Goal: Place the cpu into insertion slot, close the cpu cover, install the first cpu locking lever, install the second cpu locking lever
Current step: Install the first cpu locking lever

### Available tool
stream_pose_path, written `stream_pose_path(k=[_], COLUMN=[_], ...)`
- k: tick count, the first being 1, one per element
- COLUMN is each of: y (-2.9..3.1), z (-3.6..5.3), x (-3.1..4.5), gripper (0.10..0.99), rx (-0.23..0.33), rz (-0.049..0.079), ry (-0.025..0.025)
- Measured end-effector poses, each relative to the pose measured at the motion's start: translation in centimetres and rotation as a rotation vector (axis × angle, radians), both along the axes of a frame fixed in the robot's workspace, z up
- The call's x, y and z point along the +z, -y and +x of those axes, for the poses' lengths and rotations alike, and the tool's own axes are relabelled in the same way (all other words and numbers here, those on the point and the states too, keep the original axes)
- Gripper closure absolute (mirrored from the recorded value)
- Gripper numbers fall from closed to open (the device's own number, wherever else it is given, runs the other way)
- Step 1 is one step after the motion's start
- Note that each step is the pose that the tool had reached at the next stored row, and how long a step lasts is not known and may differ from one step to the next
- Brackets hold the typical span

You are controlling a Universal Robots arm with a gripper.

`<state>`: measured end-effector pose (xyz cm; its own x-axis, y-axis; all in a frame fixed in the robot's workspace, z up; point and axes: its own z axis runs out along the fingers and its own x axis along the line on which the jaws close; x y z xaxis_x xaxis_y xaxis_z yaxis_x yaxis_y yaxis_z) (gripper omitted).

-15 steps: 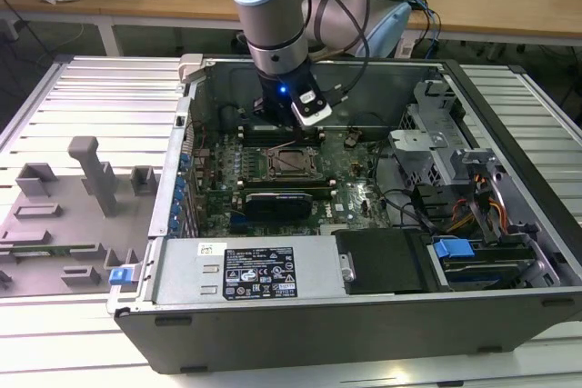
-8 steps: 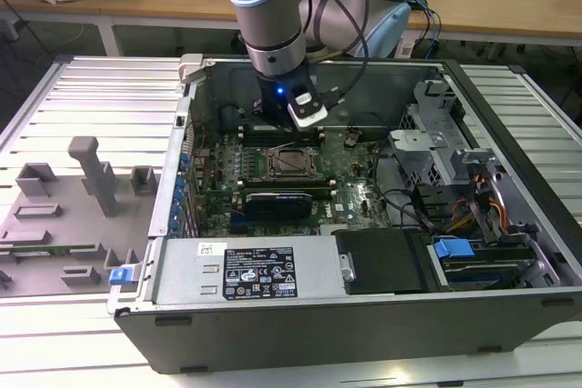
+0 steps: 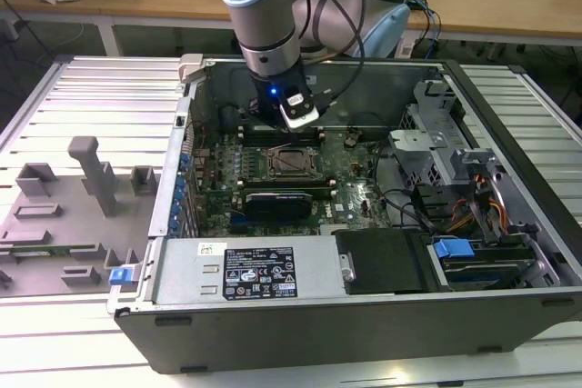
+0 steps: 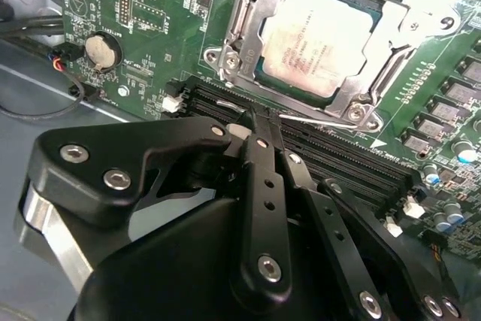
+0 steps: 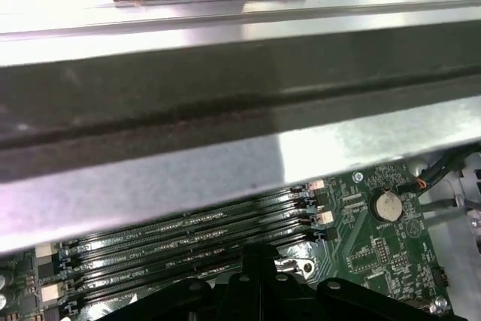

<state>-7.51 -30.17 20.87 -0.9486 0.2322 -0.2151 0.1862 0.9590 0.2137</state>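
Black and close to the lens in the second wrist view, the gripper [image 4: 259, 124] has its fingers drawn together, tips meeting the end of a thin metal lever [image 4: 323, 120] above the long memory slots [image 4: 338, 157]; whether they pinch it I cannot tell; just beyond, the cpu cover [image 4: 239, 31] lies flat over the cpu [image 4: 319, 46], seated in the insertion slot [image 4: 385, 56]; green circuit board [image 4: 150, 43] surrounds it; a coin cell [image 4: 101, 50] sits well apart; in the exterior view the arm [image 3: 264, 6] reaches into the open computer case [image 3: 364, 315].
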Motion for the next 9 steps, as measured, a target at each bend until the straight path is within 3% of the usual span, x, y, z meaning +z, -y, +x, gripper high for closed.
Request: stream_pose_path(k=[9], y=[-0.33], z=[-0.05], x=[-0.30], gripper=[0.980], rx=[-0.048], rz=[0.000], ry=[0.0000])
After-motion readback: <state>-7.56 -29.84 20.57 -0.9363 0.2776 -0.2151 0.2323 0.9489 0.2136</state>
